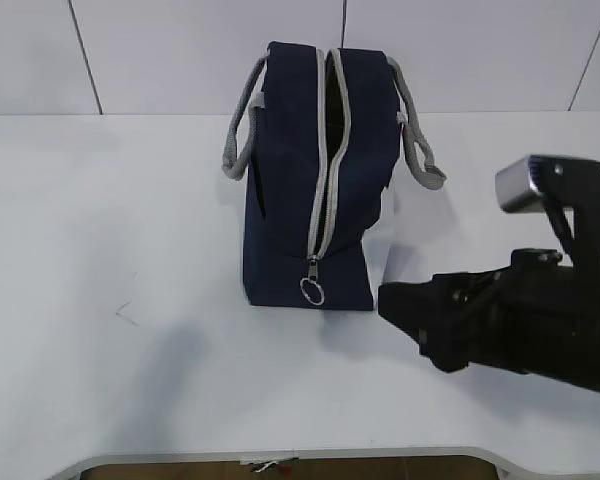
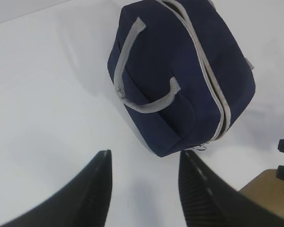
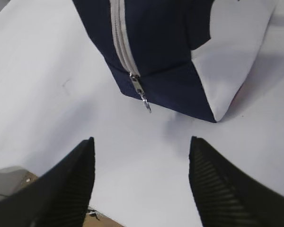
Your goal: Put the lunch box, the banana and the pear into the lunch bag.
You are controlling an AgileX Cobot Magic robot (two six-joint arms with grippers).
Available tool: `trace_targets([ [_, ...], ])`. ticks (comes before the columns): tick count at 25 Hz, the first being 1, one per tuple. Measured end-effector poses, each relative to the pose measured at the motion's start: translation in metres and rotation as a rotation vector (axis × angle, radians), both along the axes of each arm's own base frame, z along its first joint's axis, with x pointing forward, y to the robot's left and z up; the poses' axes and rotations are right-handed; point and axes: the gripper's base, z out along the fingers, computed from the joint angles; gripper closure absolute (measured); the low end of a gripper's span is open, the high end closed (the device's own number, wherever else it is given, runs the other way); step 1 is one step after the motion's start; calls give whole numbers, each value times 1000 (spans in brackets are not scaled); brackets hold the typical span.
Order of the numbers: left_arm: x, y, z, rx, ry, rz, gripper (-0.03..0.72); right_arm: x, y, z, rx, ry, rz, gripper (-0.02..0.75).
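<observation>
The navy lunch bag [image 1: 315, 190] stands upright mid-table with grey webbing handles and a white side panel. Its grey zipper runs down the near end to the pull ring [image 1: 312, 290]; the top seam gapes slightly. My right gripper [image 1: 395, 300] is low at the bag's front right corner, open and empty. In the right wrist view it [image 3: 142, 139] faces the zipper pull [image 3: 144, 99]. My left gripper [image 2: 146, 153] is open and empty, apart from the bag [image 2: 180, 75], and does not show in the exterior view. The lunch box, banana and pear are out of view.
The white table's front edge [image 1: 280, 455] runs along the bottom, and a tiled wall [image 1: 180, 50] stands behind the bag. The right arm's silver housing [image 1: 525, 185] rises at the right. Brown floor [image 2: 270, 189] shows past the table's edge.
</observation>
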Motion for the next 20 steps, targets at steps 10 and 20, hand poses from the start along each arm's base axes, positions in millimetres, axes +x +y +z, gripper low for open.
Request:
trace_targets([
  [10, 0, 0, 0, 0, 0, 0, 337, 2, 9, -20, -198, -282, 249, 239],
  [20, 0, 0, 0, 0, 0, 0, 337, 20, 25, -52, -133, -313, 264, 240],
])
